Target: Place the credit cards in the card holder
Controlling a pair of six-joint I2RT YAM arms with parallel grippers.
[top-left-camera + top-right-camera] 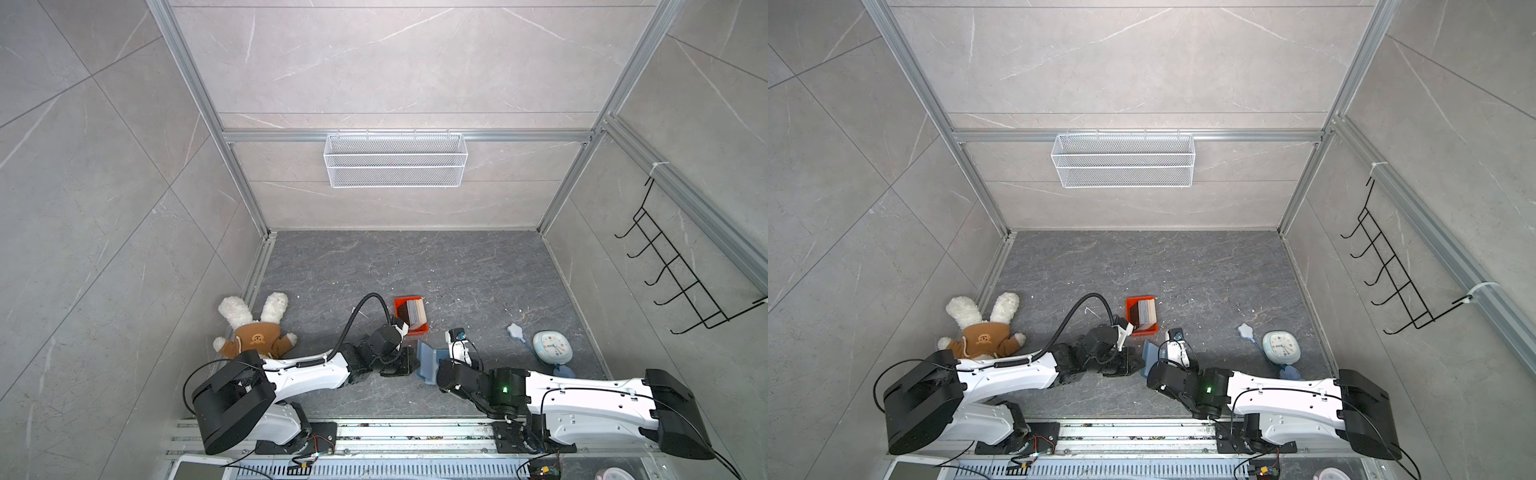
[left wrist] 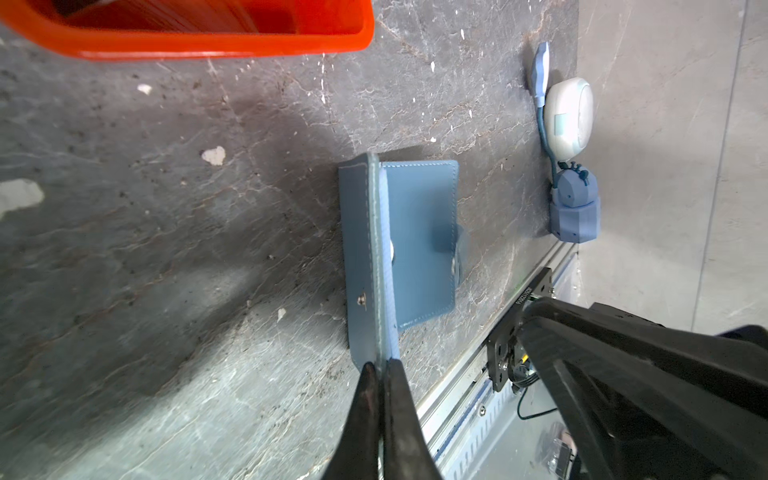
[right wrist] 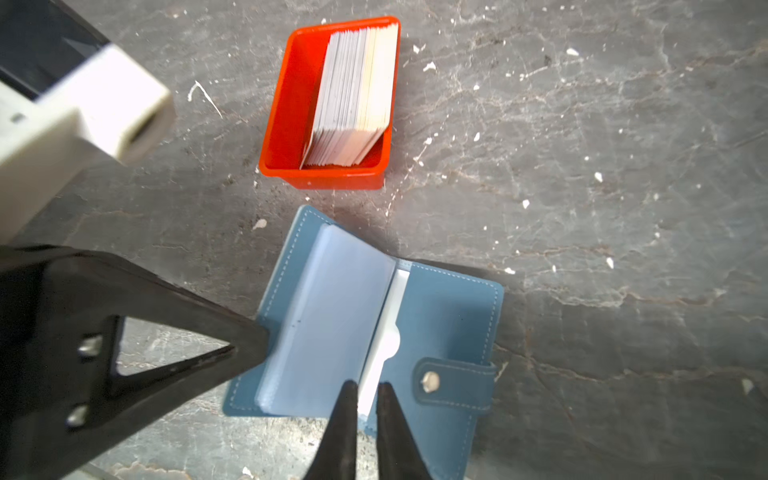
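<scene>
Left end effector (image 2: pixel 381 365) is clenched on the card holder's (image 3: pixel 451 316) cover edge, propping it open on the table (image 3: pixel 623 166). Right end effector (image 3: pixel 365 388) straddles 1 white card (image 3: pixel 390 332) at a pocket, likely feeding it in; I cannot tell if it grips. Other credit cards (image 3: pixel 357 91) wait in the orange tray (image 3: pixel 286 104).

Back floor (image 1: pixel 415 266) open, tray (image 3: pixel 286 104) — beside card holder (image 3: pixel 449 316)

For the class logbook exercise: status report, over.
Left gripper shut on card holder. Right gripper at white card in the fold, grip unclear. Credit cards stacked in orange tray. No obstruction.
</scene>
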